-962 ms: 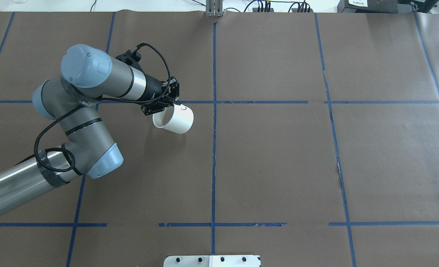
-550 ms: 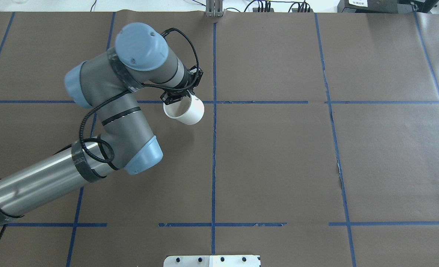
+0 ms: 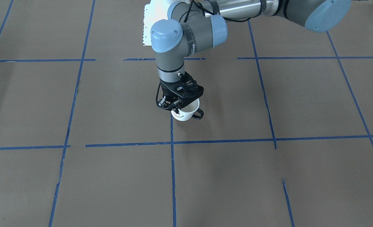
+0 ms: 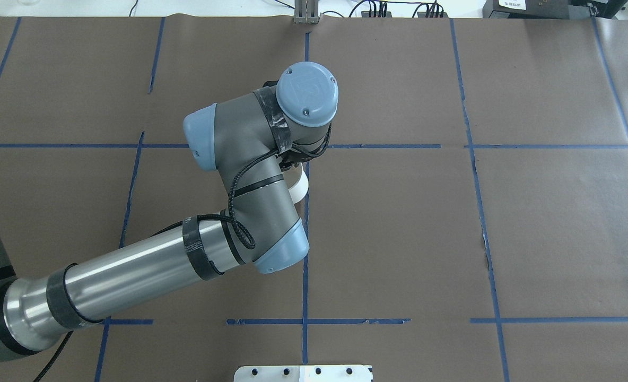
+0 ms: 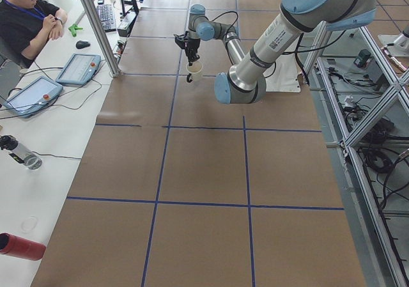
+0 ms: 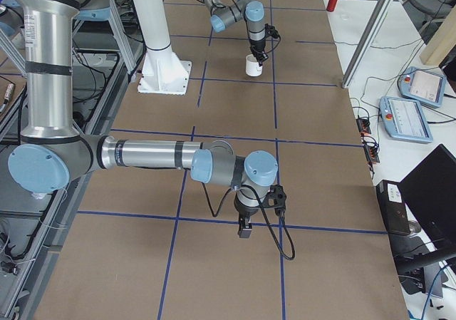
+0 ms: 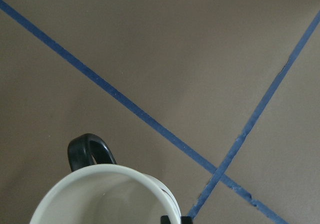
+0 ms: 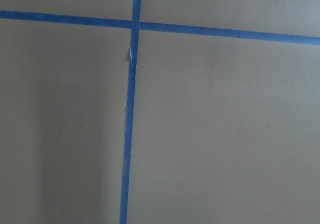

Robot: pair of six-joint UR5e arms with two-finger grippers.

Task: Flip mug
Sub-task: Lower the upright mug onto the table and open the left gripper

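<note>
White mug [image 3: 185, 114], mouth up (handle at 3 o'clock, front view), is pinched at its rim by my left gripper [image 3: 175, 110], still being lowered just above the paper. Flip looks done; next I release and lift clear.

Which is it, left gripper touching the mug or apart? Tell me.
Touching. The front-facing view shows the left gripper with jaws closed on the rim of the mug.

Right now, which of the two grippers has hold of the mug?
The left gripper: it pinches the rim of the mug, which is mouth up. The right gripper hangs far from the mug, over a bare stretch of the table.
</note>
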